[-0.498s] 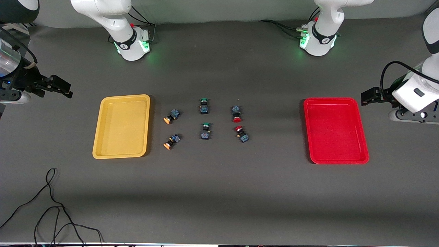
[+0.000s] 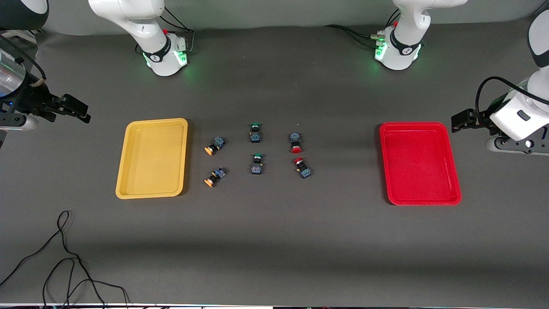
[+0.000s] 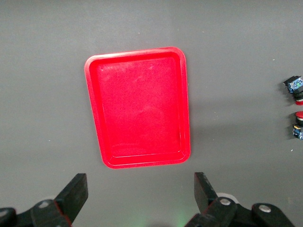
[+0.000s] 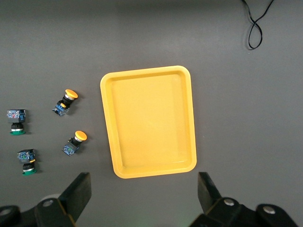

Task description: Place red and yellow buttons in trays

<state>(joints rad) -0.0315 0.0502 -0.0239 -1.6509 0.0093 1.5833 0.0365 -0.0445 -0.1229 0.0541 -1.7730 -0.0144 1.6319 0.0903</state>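
Note:
Two yellow-capped buttons lie beside the yellow tray. Two red-capped buttons lie toward the red tray. Both trays are empty. My right gripper is open and empty, up over bare table past the yellow tray at the right arm's end. Its wrist view shows its open gripper, the yellow tray and the yellow buttons. My left gripper is open and empty past the red tray. Its wrist view shows its open gripper, the red tray and the red buttons.
Two green-capped buttons lie between the yellow and red pairs; they also show in the right wrist view. A black cable snakes over the table near the front camera at the right arm's end.

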